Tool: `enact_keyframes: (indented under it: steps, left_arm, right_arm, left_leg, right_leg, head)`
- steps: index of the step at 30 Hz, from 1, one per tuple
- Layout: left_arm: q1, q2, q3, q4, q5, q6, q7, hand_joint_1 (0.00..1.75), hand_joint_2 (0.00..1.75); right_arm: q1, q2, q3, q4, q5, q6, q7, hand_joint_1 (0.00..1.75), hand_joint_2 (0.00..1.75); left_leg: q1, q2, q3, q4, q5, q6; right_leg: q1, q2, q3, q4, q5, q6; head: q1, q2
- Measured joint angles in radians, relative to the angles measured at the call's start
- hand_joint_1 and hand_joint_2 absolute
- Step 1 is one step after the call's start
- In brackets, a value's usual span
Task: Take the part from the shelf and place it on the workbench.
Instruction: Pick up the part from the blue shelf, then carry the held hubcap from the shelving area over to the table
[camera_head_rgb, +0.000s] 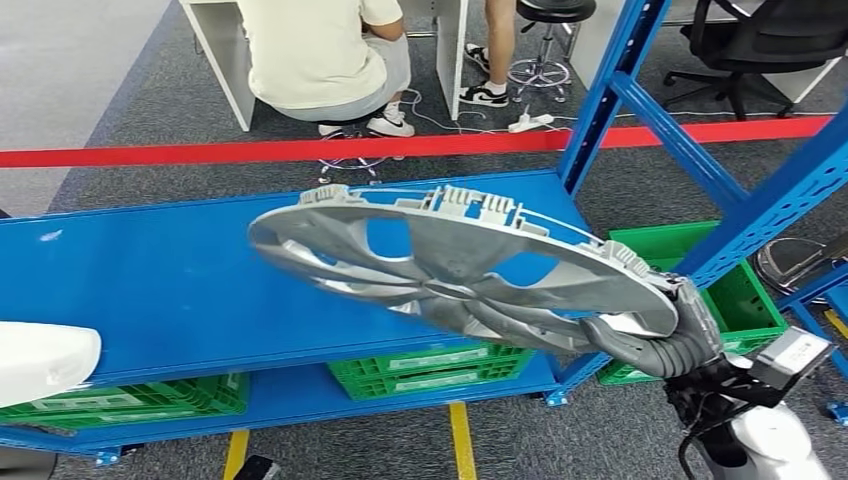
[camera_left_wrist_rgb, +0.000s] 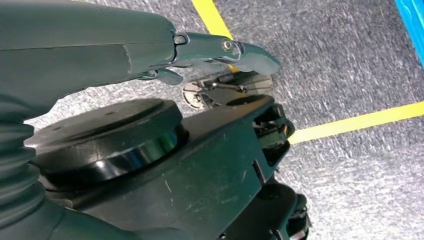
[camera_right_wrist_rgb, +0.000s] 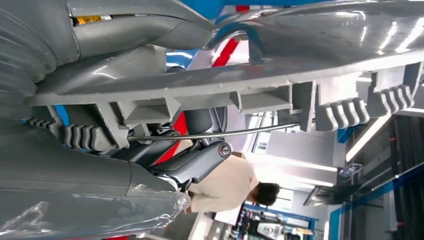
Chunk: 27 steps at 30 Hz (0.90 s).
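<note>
The left hand (camera_left_wrist_rgb: 215, 50) hangs over the grey floor (camera_left_wrist_rgb: 350, 60), its fingers straight and holding nothing. To the right of it, the silver wheel cover (camera_head_rgb: 455, 265) is tilted in the air above the blue shelf (camera_head_rgb: 150, 290). The right hand (camera_head_rgb: 665, 335) grips the right edge of the cover. Green crates (camera_head_rgb: 440, 365) stand under the shelf.

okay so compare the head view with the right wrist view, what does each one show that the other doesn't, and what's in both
The head view alone shows the green crates beneath the blue shelf and the whole silver hubcap tilted above the shelf. The right wrist view alone shows, close up, the hubcap's ribbed clips and wire ring. Both show the red barrier tape, the right hand gripping the hubcap's rim and a seated person in a cream shirt.
</note>
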Motion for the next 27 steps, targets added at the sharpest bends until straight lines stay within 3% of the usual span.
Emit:
enact_keyframes:
  steps: [2, 4, 5, 6, 7, 9, 11, 12, 14, 16, 18, 20, 21, 22, 23, 25, 27]
  left_arm:
    - [-0.003, 0.0, 0.0, 0.0, 0.0, 0.006, 0.002, 0.0, 1.75]
    - [-0.004, 0.0, 0.001, 0.0, -0.001, 0.008, 0.004, 0.0, 1.75]
    - [-0.005, 0.0, 0.001, 0.0, -0.001, 0.008, 0.004, 0.0, 1.75]
    - [-0.005, 0.0, 0.001, 0.0, -0.001, 0.009, 0.004, 0.0, 1.75]
    - [-0.005, 0.0, 0.001, 0.0, -0.001, 0.01, 0.005, 0.0, 1.75]
    - [-0.005, 0.0, 0.001, 0.0, -0.001, 0.01, 0.005, 0.0, 1.75]
    - [-0.006, 0.003, 0.001, 0.001, -0.001, 0.011, 0.007, 0.0, 1.75]
    - [-0.007, 0.005, 0.001, 0.001, -0.001, 0.011, 0.008, 0.0, 1.75]
    - [-0.006, 0.005, 0.001, 0.001, 0.0, 0.012, 0.01, 0.0, 1.75]
    - [-0.006, 0.005, 0.001, 0.001, 0.001, 0.013, 0.012, 0.0, 1.75]
    - [-0.007, 0.005, 0.001, 0.001, 0.001, 0.013, 0.013, 0.0, 1.75]
    - [-0.008, 0.005, 0.001, 0.001, 0.001, 0.012, 0.013, 0.0, 1.75]
    - [-0.008, 0.005, 0.001, 0.001, 0.001, 0.012, 0.013, 0.0, 1.75]
    - [-0.008, 0.005, 0.001, 0.001, 0.001, 0.012, 0.013, 0.0, 1.75]
    - [-0.009, 0.004, 0.001, 0.001, 0.0, 0.012, 0.013, 0.0, 1.75]
    - [-0.011, 0.006, 0.0, 0.001, -0.001, 0.011, 0.013, 0.0, 1.75]
    - [-0.014, 0.007, 0.0, 0.001, -0.001, 0.011, 0.013, 0.0, 1.75]
  right_arm:
    - [-0.008, 0.001, 0.0, -0.004, 0.008, -0.011, 0.001, 1.75, 1.75]
    - [-0.016, 0.004, 0.002, -0.004, 0.015, -0.018, 0.002, 1.75, 1.75]
    - [-0.017, 0.005, 0.003, -0.003, 0.017, -0.019, 0.003, 1.75, 1.75]
    - [-0.018, 0.006, 0.004, -0.002, 0.018, -0.02, 0.005, 1.75, 1.75]
    - [-0.02, 0.006, 0.005, -0.001, 0.019, -0.021, 0.007, 1.75, 1.75]
    - [-0.025, 0.007, 0.007, 0.0, 0.02, -0.022, 0.008, 1.75, 1.75]
    - [-0.033, 0.009, 0.009, 0.003, 0.02, -0.024, 0.009, 1.75, 1.75]
    - [-0.036, 0.011, 0.01, 0.005, 0.02, -0.025, 0.01, 1.75, 1.75]
    - [-0.039, 0.013, 0.011, 0.009, 0.02, -0.026, 0.011, 1.75, 1.75]
    - [-0.042, 0.015, 0.011, 0.013, 0.019, -0.027, 0.012, 1.75, 1.75]
    - [-0.047, 0.015, 0.011, 0.016, 0.015, -0.025, 0.01, 1.75, 1.75]
    - [-0.052, 0.016, 0.011, 0.019, 0.008, -0.017, 0.008, 1.75, 1.75]
    - [-0.053, 0.016, 0.011, 0.021, 0.005, -0.012, 0.006, 1.75, 1.75]
    - [-0.054, 0.016, 0.011, 0.023, 0.002, -0.007, 0.005, 1.75, 1.75]
    - [-0.054, 0.016, 0.012, 0.024, 0.0, -0.002, 0.003, 1.75, 1.75]
    - [-0.055, 0.016, 0.012, 0.025, -0.002, 0.004, -0.002, 1.75, 1.75]
    - [-0.057, 0.016, 0.013, 0.025, -0.003, 0.006, -0.006, 1.75, 1.75]
  left_leg:
    - [0.007, 0.003, 0.005, -0.017, 0.011, 0.006]
    - [0.008, 0.004, 0.003, -0.019, 0.013, 0.007]
    - [0.009, 0.004, 0.002, -0.018, 0.013, 0.006]
    - [0.011, 0.004, 0.001, -0.017, 0.013, 0.004]
    - [0.014, 0.003, 0.001, -0.016, 0.013, 0.001]
    - [0.023, 0.001, -0.001, -0.009, 0.012, -0.013]
    - [0.025, -0.002, -0.008, 0.001, 0.011, -0.032]
    - [0.024, -0.004, -0.013, 0.006, 0.014, -0.041]
    - [0.023, -0.006, -0.021, 0.007, 0.024, -0.052]
    - [0.025, -0.004, -0.037, 0.025, 0.007, -0.058]
    - [0.023, 0.0, -0.08, 0.12, -0.065, -0.06]
    - [0.019, 0.001, -0.132, 0.259, -0.14, -0.057]
    - [0.016, 0.001, -0.142, 0.3, -0.155, -0.053]
    - [0.013, 0.001, -0.134, 0.305, -0.151, -0.047]
    - [0.009, 0.001, -0.105, 0.271, -0.132, -0.038]
    - [-0.004, 0.002, -0.012, 0.133, -0.093, -0.014]
    - [-0.015, 0.006, 0.045, 0.04, -0.076, -0.003]
  right_leg:
    - [0.0, -0.001, -0.028, 0.056, -0.039, 0.007]
    - [-0.005, -0.002, -0.086, 0.184, -0.101, 0.015]
    - [-0.008, -0.002, -0.113, 0.242, -0.119, 0.02]
    - [-0.012, -0.002, -0.128, 0.271, -0.118, 0.025]
    - [-0.015, -0.003, -0.124, 0.26, -0.097, 0.03]
    - [-0.025, -0.004, -0.067, 0.141, -0.029, 0.046]
    - [-0.028, 0.001, -0.016, 0.043, 0.005, 0.05]
    - [-0.026, 0.004, -0.01, 0.029, 0.004, 0.043]
    - [-0.023, 0.008, -0.023, 0.037, 0.007, 0.016]
    - [-0.022, 0.006, -0.04, 0.04, 0.015, -0.006]
    - [-0.02, 0.003, -0.058, 0.04, 0.029, -0.026]
    - [-0.014, 0.0, -0.078, 0.04, 0.042, -0.036]
    - [-0.01, -0.001, -0.087, 0.04, 0.049, -0.038]
    - [-0.006, -0.002, -0.096, 0.04, 0.055, -0.039]
    - [-0.002, -0.002, -0.104, 0.04, 0.062, -0.039]
    - [0.003, -0.002, -0.116, 0.04, 0.075, -0.037]
    - [0.004, -0.003, -0.121, 0.039, 0.086, -0.029]
  head:
    - [0.004, 0.0]
    - [0.008, 0.0]
    - [0.008, 0.0]
    - [0.008, 0.0]
    - [0.008, 0.0]
    - [0.008, 0.0]
    - [0.012, 0.0]
    - [0.013, 0.0]
    - [0.01, 0.0]
    - [0.006, 0.0]
    - [0.001, 0.0]
    - [-0.001, 0.0]
    - [-0.002, 0.0]
    - [-0.002, 0.0]
    - [-0.002, 0.0]
    - [-0.001, 0.0]
    - [-0.001, 0.0]
